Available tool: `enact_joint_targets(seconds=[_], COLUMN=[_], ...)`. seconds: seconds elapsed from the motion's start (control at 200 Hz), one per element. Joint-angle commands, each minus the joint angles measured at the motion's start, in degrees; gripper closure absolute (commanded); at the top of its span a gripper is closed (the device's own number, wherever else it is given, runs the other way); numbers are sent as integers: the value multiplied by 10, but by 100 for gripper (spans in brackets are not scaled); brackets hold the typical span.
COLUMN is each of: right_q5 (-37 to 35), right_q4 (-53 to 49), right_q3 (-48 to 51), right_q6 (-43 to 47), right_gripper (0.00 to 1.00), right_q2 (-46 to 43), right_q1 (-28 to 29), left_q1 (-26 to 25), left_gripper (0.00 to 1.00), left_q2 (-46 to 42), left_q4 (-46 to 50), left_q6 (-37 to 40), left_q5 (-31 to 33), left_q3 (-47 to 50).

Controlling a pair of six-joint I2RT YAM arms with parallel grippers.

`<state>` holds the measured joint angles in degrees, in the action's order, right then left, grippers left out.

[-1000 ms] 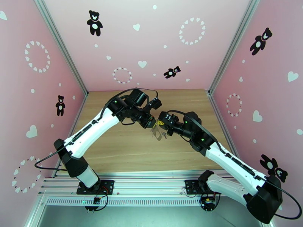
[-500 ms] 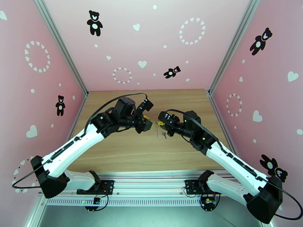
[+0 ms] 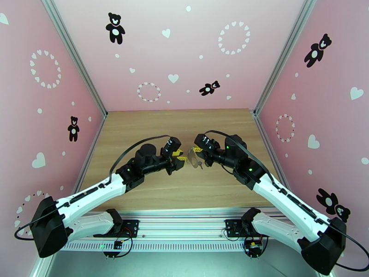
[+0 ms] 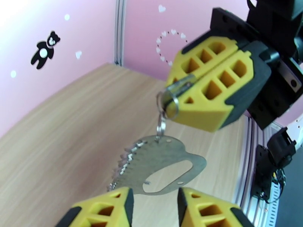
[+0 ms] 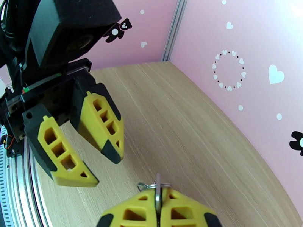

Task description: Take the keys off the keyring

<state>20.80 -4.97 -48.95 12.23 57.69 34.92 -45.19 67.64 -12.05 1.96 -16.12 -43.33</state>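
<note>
Right end effector - jaws closed, pinching the silvery top ring of the keyring. The rest hangs free below it, above the wooden surface near mid-table: small link ring, then a flat metal loop with an oval cut-out, with a toothed edge down one side.

Left end effector - fingers spread wide, holding nothing, just to the left of the loop. Contact: cannot tell.

Keys - probably the dark speck at the loop's lower edge in the top view, too small to be sure. In the left wrist view the toothed edge's lower end shows above a left finger.

Handling, as a judgement: the whole bunch is light. The loop is stiff, thin and smooth, so likely slippery. Everything swings from a single pinch point. Best hold looks to be across the flat faces of the loop to steady it, then work at the keys.

In the way: the two end effectors sit very close, and each finger is far bulkier than a key, so there is a risk of finger clash or of hiding the keys. Pink walls with bear and heart decals stand well apart.
</note>
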Motion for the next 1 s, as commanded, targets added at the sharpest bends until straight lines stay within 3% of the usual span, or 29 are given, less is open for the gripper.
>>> enact_joint_targets(seconds=[0.0, 0.23, 0.686, 0.831, 0.946, 0.996], right_q5=[7, 1, -1, -4, -7, -9], right_q4=[12, 7, 16, 17, 15, 16], right_q3=[-23, -27, -23, -20, -18, -17], right_q6=[-16, -20, -26, -27, -26, -26], right_gripper=[97, 97, 97, 97, 97, 97], right_q2=[-12, -15, -26, -27, -29, -32], right_q1=[2, 2, 2, 2, 3, 2], left_q1=[-4, -7, -11, -11, -11, -11], left_gripper=[64, 69, 75, 78, 84, 91], left_q2=[14, 45, 81, 87, 90, 92], left_q4=[-120, -146, -182, -197, -205, -205], left_q6=[8, 16, 20, 17, 17, 18], left_q5=[8, -31, -5, -24, -27, -31], left_q3=[7, 3, 2, -2, -1, -2])
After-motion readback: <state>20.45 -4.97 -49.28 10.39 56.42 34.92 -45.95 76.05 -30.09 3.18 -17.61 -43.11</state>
